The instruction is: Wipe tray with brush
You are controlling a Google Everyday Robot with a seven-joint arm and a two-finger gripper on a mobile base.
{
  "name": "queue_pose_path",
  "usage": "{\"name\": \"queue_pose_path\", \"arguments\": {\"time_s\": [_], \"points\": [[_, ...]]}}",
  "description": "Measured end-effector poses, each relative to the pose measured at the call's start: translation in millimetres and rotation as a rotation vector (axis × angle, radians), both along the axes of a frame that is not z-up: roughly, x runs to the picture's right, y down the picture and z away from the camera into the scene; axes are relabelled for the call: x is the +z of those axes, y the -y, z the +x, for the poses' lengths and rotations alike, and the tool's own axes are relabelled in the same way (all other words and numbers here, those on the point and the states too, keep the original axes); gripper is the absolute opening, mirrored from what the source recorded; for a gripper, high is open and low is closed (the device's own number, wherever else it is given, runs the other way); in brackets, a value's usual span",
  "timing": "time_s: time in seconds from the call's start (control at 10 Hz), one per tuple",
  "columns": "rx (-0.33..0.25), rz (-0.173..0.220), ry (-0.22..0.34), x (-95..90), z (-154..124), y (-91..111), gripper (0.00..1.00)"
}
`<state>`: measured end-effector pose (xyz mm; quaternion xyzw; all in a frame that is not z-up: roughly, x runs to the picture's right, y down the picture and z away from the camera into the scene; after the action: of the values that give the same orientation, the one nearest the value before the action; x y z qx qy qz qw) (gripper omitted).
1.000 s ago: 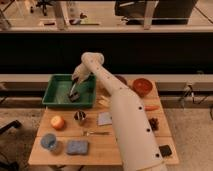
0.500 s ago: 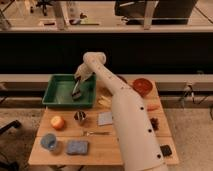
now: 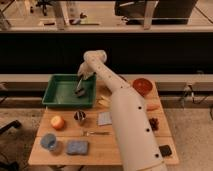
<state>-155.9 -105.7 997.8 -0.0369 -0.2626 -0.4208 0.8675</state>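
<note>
The green tray [image 3: 60, 93] lies at the back left of the wooden table. My gripper [image 3: 81, 82] reaches down over the tray's right half, at the end of the white arm. The dark brush [image 3: 80, 90] hangs from the gripper with its head down on the tray floor near the right rim. The gripper is closed around the brush's upper end.
A red-orange bowl [image 3: 142, 86] sits at the back right. On the table's front are an orange fruit [image 3: 58, 122], a small dark cup [image 3: 80, 117], a grey cloth [image 3: 105, 118], a metal fork [image 3: 96, 133], a blue sponge [image 3: 77, 147] and a blue round object [image 3: 48, 141].
The gripper and brush have moved to the right and slightly toward the far rim across the tray floor.
</note>
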Motion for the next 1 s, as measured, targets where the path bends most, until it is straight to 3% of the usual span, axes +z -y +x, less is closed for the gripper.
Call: {"name": "queue_pose_path", "arguments": {"time_s": [0.4,0.6,1.0], "points": [[-0.024,0.020,-0.020,9.9,-2,10,0.00],[-0.038,0.017,0.005,15.6,-25,13,0.00],[-0.057,0.008,0.080,9.5,-76,13,0.00]]}}
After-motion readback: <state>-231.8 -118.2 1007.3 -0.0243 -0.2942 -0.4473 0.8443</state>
